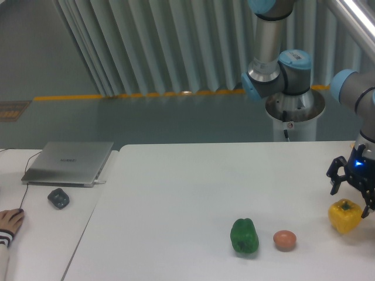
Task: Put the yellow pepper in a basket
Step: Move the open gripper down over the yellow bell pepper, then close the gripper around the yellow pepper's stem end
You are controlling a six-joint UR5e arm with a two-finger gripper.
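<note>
The gripper [352, 186] hangs at the right edge of the white table [193, 193], its dark fingers spread apart and holding nothing, a blue light glowing on the body above them. Directly below it, just under the fingertips, sits the yellow pepper [344, 216], resting on the tabletop with its stem up; whether a fingertip touches the pepper I cannot tell from here.

To the gripper's left and a little nearer the front edge lies a brown egg [285, 240]. Just beyond the egg, further left again, stands a green pepper [244, 236], close beside the egg but apart from it.

Well away to the gripper's left, on a separate side table [53, 234], are a small dark object [58, 198], a closed silver laptop [69, 163] and a person's hand [10, 221] resting at the picture's edge.

Behind and above the gripper the arm [275, 70] rises from its base [295, 114], with grey slatted panels [152, 47] behind.
</note>
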